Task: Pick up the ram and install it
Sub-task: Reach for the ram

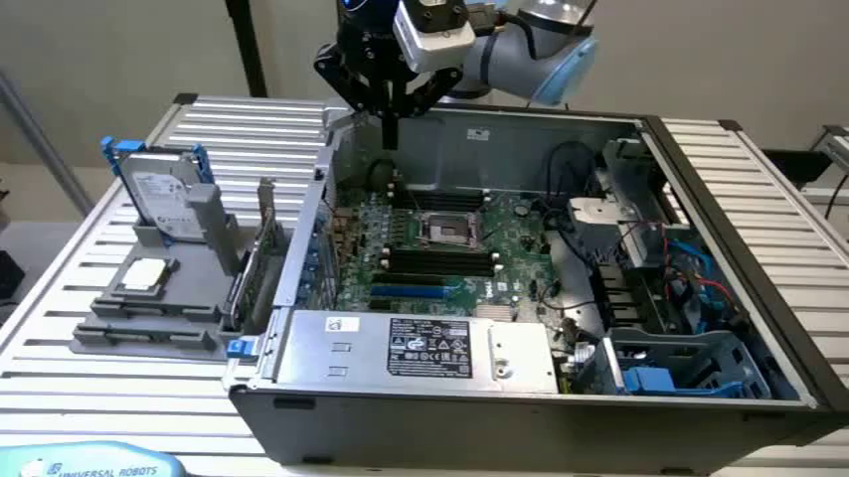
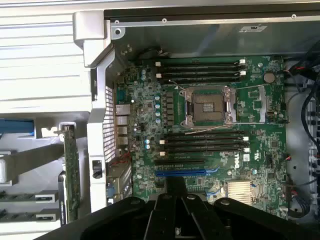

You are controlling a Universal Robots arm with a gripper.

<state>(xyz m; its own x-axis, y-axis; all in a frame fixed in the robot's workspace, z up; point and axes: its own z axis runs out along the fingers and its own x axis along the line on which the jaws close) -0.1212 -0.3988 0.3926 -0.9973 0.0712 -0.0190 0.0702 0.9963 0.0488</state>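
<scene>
One gripper (image 1: 390, 137), fingers pressed together and empty, hangs above the motherboard in the open computer case (image 1: 531, 407). One ram (image 1: 243, 286), apparently the thin stick on edge in the grey rack (image 1: 133, 333) just outside the case's side wall, lies untouched. Pick-up is not begun; a grasp calls for parted fingers squared across its top edge.

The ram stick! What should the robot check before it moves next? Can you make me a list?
1. Ram easy to find: ok, a green stick sits in the grey holder outside the case.
2. Ram in the jaws: not ok, they are shut with nothing seen between them.
3. Memory slots free: ok, they look empty.
4. Slot latches open: cannot tell.
5. Case lid off: ok, the inside is open from above.
</scene>
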